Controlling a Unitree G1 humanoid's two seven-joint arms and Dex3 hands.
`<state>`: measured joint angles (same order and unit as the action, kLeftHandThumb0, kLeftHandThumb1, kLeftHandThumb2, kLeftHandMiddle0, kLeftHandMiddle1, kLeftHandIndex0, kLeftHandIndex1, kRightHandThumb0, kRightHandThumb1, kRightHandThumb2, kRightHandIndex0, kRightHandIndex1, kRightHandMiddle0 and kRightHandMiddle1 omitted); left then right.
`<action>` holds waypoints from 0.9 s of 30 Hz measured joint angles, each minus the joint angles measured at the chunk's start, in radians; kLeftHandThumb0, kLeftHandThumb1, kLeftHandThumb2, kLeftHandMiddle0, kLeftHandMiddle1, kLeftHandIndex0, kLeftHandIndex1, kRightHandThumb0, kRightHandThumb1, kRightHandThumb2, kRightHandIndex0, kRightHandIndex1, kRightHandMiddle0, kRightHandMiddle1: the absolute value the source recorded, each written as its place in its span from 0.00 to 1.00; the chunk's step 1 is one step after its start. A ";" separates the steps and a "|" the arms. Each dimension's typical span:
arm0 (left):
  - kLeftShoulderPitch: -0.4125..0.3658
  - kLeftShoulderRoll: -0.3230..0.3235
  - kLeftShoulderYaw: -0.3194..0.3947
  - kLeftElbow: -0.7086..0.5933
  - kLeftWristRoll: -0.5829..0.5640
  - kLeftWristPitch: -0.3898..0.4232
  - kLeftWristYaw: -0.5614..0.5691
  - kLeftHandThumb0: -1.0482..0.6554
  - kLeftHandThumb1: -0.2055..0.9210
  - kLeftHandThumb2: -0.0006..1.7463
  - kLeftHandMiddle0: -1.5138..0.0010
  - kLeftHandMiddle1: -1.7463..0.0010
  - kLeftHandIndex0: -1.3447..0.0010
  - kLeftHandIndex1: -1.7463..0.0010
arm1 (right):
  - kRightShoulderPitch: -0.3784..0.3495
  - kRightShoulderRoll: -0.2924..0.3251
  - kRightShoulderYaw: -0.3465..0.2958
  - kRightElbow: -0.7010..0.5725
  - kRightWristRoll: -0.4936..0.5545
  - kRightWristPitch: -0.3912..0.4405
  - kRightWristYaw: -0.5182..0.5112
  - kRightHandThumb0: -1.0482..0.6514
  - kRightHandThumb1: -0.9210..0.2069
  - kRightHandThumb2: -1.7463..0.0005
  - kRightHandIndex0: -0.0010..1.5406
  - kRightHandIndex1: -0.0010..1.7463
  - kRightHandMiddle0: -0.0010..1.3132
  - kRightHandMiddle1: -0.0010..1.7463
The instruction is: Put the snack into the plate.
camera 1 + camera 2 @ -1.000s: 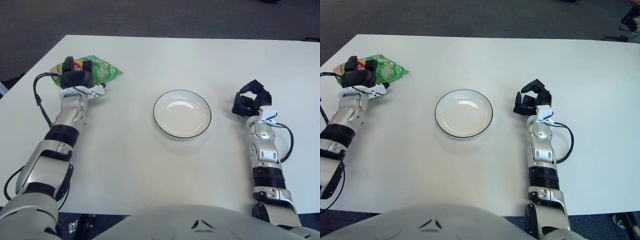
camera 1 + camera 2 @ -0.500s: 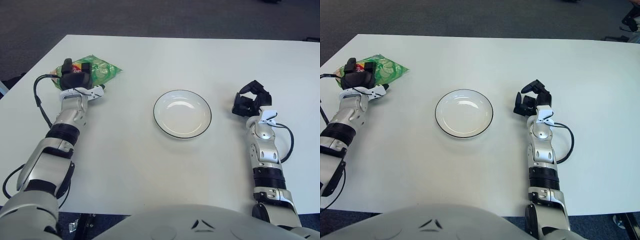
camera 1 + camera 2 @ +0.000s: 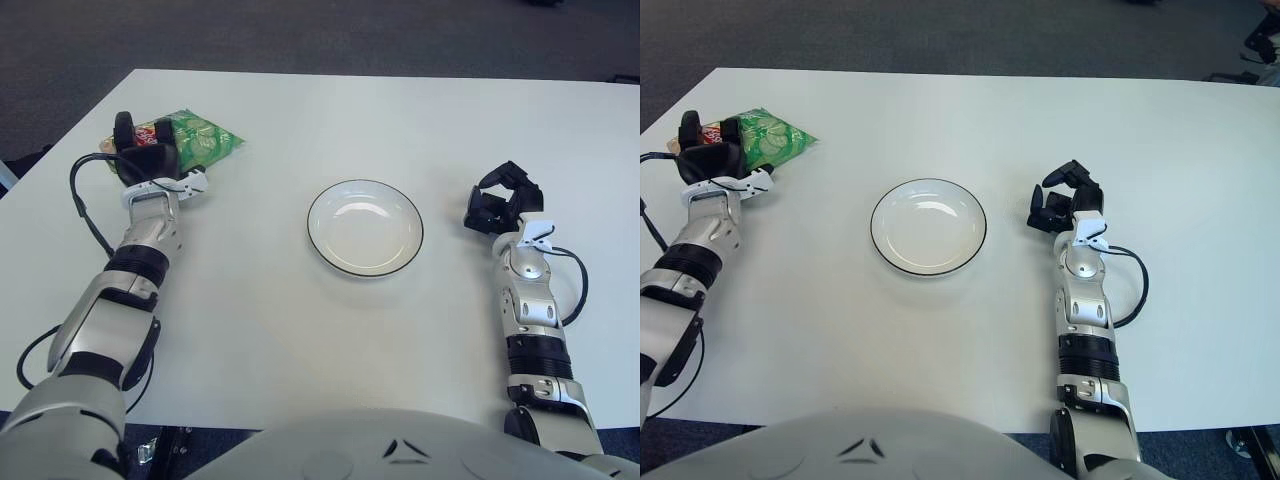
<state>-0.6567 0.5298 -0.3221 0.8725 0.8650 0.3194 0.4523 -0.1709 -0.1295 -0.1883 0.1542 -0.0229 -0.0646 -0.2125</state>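
The snack is a green bag (image 3: 203,141) with a red patch, lying at the table's far left. My left hand (image 3: 143,148) is at the bag's left end, with the thumb raised on one side, the other fingers (image 3: 165,155) on the other, and the bag's red end showing between them. The fingers are spread, not clamped. The white plate (image 3: 364,227) with a dark rim stands empty at the table's middle, well to the right of the bag. My right hand (image 3: 503,197) rests on the table right of the plate, fingers curled, holding nothing.
The white table (image 3: 300,330) reaches far behind the plate. Its left edge runs well to the left of my left forearm. A black cable (image 3: 80,200) loops beside the left wrist.
My left hand has shifted a little left and back along the bag, and its thumb now stands up clear of it. The bag, plate and right hand have not moved.
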 measured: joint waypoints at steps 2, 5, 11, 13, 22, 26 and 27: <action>0.000 -0.005 0.000 -0.011 -0.006 0.013 -0.001 0.01 1.00 0.52 0.96 0.94 1.00 0.65 | 0.000 0.000 0.000 0.000 0.000 0.000 0.000 0.31 0.62 0.18 0.87 1.00 0.53 1.00; 0.003 -0.010 0.000 -0.047 -0.021 0.031 -0.019 0.01 1.00 0.52 0.95 0.93 1.00 0.64 | 0.000 -0.001 0.000 0.000 0.000 0.000 0.001 0.31 0.62 0.18 0.87 1.00 0.53 1.00; 0.004 -0.010 0.000 -0.097 -0.039 0.039 -0.058 0.01 1.00 0.52 0.98 0.83 1.00 0.58 | 0.000 -0.001 0.000 0.000 0.000 0.000 0.001 0.31 0.63 0.17 0.87 1.00 0.53 1.00; 0.004 -0.010 0.001 -0.103 -0.044 0.043 -0.064 0.01 1.00 0.52 0.99 0.79 1.00 0.57 | 0.000 -0.001 0.000 0.000 0.000 0.000 0.001 0.31 0.63 0.17 0.87 1.00 0.53 1.00; -0.005 -0.020 0.003 -0.045 -0.069 0.063 -0.058 0.00 1.00 0.51 1.00 0.85 1.00 0.61 | 0.000 -0.002 0.000 0.001 0.000 -0.006 0.002 0.31 0.63 0.17 0.87 1.00 0.54 1.00; -0.010 -0.030 0.001 -0.010 -0.071 0.085 -0.044 0.00 1.00 0.51 1.00 0.88 1.00 0.64 | 0.001 -0.003 0.000 0.001 0.000 -0.006 0.002 0.31 0.63 0.17 0.87 1.00 0.54 1.00; -0.013 -0.033 0.001 -0.002 -0.071 0.090 -0.041 0.00 1.00 0.51 1.00 0.88 1.00 0.65 | 0.001 -0.003 0.000 0.001 0.000 -0.006 0.002 0.31 0.63 0.17 0.87 1.00 0.54 1.00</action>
<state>-0.6692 0.4973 -0.3209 0.8702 0.7938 0.4096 0.4114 -0.1700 -0.1325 -0.1885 0.1548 -0.0229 -0.0711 -0.2105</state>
